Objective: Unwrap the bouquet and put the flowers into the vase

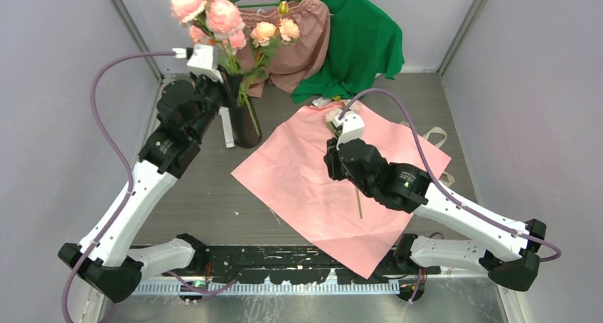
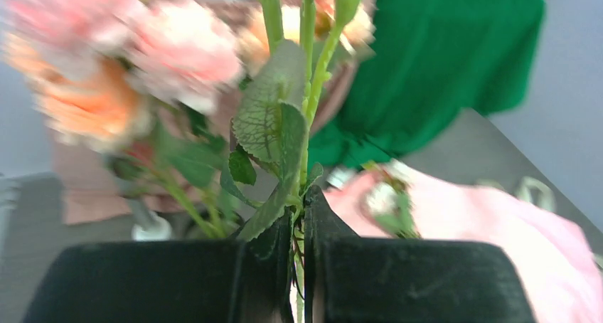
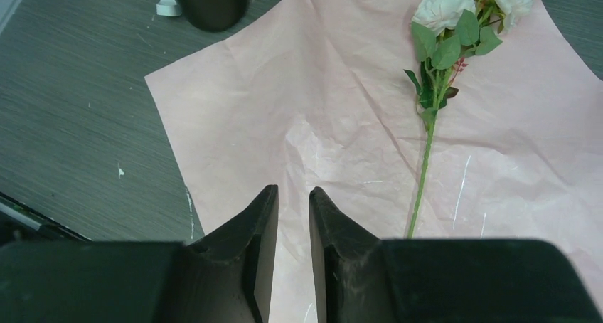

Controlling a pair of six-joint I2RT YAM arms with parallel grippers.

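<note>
my left pincer (image 2: 299, 213) is clamped on the flowers (image 2: 281, 117) by their stems, just over the vase (image 1: 246, 127) - can't tell if the ends are inside. my right pincer (image 3: 292, 202) - fingers slightly apart, empty - hovers over the paper (image 3: 341, 109) spread on the counter (image 3: 71, 88); one rose (image 3: 435, 88) lies on it.

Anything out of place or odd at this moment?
One pale rose stem lies alone on the spread-open pink paper, apart from the flowers that the left gripper holds at the vase. The right gripper hovers beside it, fingers slightly apart and empty. Nothing looks spilled or damaged.
</note>
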